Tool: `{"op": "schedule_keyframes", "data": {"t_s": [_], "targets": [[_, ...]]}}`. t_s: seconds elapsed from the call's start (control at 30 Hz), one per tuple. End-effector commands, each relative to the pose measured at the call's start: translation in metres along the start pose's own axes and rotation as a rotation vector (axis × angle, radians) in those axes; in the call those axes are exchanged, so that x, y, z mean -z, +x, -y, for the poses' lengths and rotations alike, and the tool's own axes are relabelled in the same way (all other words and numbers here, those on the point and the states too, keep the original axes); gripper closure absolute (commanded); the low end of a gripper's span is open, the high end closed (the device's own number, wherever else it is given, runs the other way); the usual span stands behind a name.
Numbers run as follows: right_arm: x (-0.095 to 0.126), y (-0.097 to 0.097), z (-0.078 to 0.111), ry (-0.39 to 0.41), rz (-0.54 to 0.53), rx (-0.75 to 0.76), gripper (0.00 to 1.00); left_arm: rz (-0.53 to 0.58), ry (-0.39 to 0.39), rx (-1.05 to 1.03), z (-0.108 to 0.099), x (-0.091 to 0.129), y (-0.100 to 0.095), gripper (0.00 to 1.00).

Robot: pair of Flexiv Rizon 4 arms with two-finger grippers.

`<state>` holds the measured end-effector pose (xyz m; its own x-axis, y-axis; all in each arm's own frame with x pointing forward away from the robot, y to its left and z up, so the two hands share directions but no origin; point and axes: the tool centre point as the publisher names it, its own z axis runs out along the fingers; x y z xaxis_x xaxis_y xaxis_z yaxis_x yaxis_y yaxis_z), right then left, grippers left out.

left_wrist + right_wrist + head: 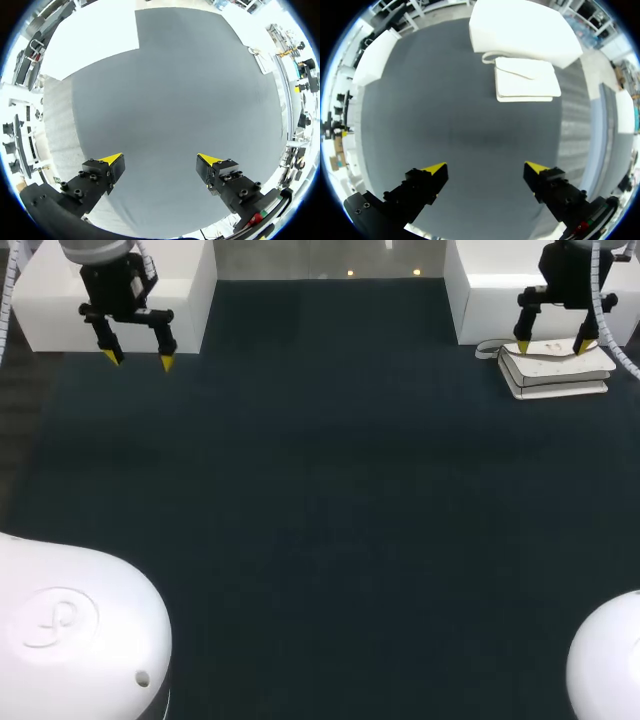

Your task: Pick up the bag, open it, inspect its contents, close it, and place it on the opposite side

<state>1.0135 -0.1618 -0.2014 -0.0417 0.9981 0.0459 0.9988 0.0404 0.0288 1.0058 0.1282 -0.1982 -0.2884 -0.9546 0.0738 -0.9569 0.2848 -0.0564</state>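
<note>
The white bag [556,370] lies flat on the table [320,490], its long axis in line with the open right hand's [553,345] finger spread. That hand hangs near the bag, the open left hand [139,360] well apart.

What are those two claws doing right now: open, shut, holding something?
Left gripper: open, holding nothing.
Right gripper: open, empty; the white bag lies ahead of it, untouched.

The tool [486,168], spread wide, hangs over the table [455,135], white bag [525,82] ahead.
</note>
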Motion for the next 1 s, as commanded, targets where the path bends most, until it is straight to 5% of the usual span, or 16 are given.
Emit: {"op": "schedule_keyframes", "data": {"t_s": [0.03, 0.43, 0.77, 1.0], "targets": [[-0.003, -0.025, -0.004, -0.005, -0.045, 0.006, 0.0, -0.089, 0.115, -0.199, -0.01, -0.005, 0.002, 0.0], [-0.023, -0.088, -0.031, -0.039, -0.205, 0.013, 0.0, -0.228, 0.371, -0.709, 0.002, -0.025, 0.031, 0.0], [-0.038, -0.117, -0.049, -0.053, -0.289, -0.009, 0.0, -0.279, 0.559, -0.981, 0.018, -0.04, 0.043, 0.0], [-0.051, -0.134, -0.063, -0.06, -0.356, -0.027, 0.0, -0.335, 0.617, -1.111, 0.034, -0.053, 0.047, 0.0]]}}
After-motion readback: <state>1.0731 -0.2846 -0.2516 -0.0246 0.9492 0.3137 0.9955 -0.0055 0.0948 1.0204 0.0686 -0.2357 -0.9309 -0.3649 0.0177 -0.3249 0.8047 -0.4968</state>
